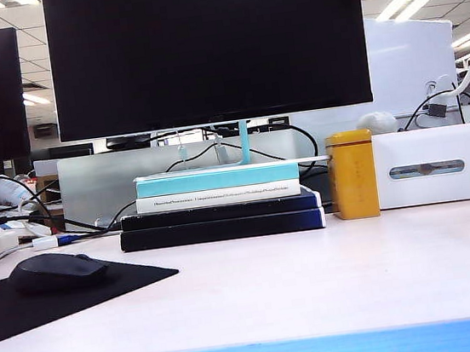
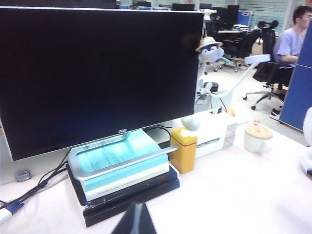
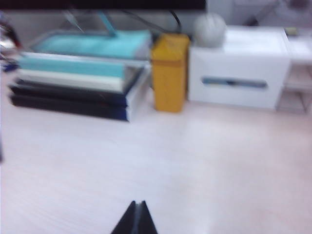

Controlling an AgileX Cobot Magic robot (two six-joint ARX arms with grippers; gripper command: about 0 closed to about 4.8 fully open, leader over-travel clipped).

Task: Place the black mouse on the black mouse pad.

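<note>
The black mouse [image 1: 56, 271] is seen resting on the black mouse pad [image 1: 132, 283], lower left of the exterior view; the placement appears done. The left tool [image 2: 136, 220] and right tool [image 3: 136, 219] are closed, nothing held.

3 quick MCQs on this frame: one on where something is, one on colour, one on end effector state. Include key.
1. Where is the black mouse?
A. on the black mouse pad
B. on the book stack
C. beside the white box

2. What colour is the tin next to the book stack?
A. red
B. yellow
C. green

3. How is the right end effector?
A. holding the mouse
B. wide open
C. shut, empty

Key: 1 A, the mouse sits on the pad at the table's left; 2 B, plainly yellow in every view; 3 C, its fingertips meet with nothing between.
</note>
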